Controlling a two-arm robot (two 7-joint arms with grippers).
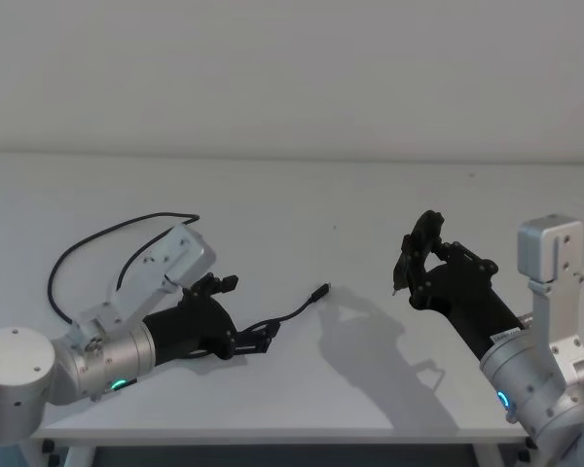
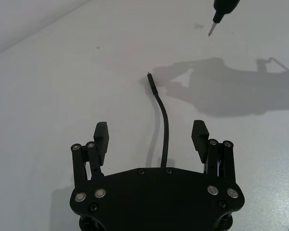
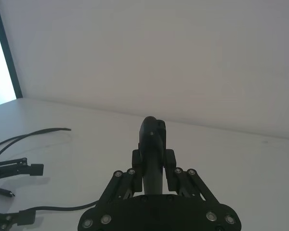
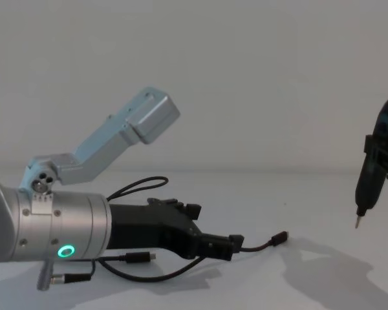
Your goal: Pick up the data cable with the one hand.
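Two arms reach over the flat white counter [image 1: 302,199], one from each lower corner of the head view. At lower left, the left gripper [image 1: 245,311], black and angular on a fat silver cylinder with a glowing green ring, lies low and nearly level over the counter, its two fingers spread wide apart and gripping nothing. The long thin black data cable [image 1: 297,311] loops through the left-centre of that frame, passes under the arm and comes out ahead of the gripper, ending at a small black plug with a metal tip [image 1: 320,291] near mid-frame.

In the left wrist view the data cable [image 2: 164,130] runs up the middle of the frame between the two black finger pads [image 2: 101,134], touching neither, and its plug [image 2: 151,84] lies on the counter beyond them. In the chest view the left gripper [image 4: 213,227] sits at centre, with the data cable [image 4: 253,247] trailing right from its lower finger; whether that finger touches the cable is hard to tell. A second small plug [image 4: 141,257], seemingly the cable's other end, lies beneath the gripper at lower left.

At the right of the head view, the right gripper [image 1: 423,261] is raised off the counter and clamped on a slim dark tool with a pointed metal tip [image 4: 367,187], well apart from the cable. In the right wrist view its fingers [image 3: 171,159] press against the tool [image 3: 151,139] at centre frame.
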